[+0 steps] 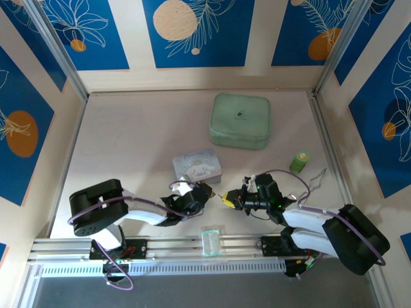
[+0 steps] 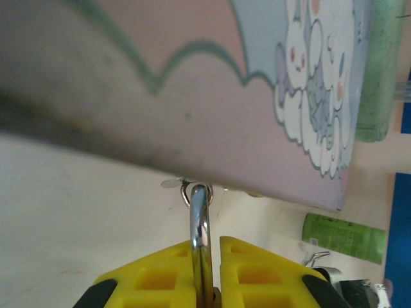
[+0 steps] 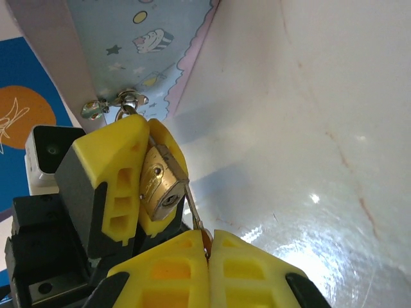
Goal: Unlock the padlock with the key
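Padlock (image 3: 159, 183): brass body clamped between the left gripper's (image 1: 199, 196) yellow fingers (image 3: 115, 173), at the 6 o'clock edge of the blue cartoon tin (image 1: 198, 165) as seen from overhead. Its shackle (image 2: 200, 224) ran up through the tin's small hasp (image 3: 128, 99). The right gripper (image 3: 209, 239), reaching from 3 o'clock, was pinched tight on the key (image 3: 194, 215). The blade slanted toward the left gripper and met the keyhole (image 3: 171, 200). Depth of insertion: could not tell. Shackle locked or sprung: could not tell.
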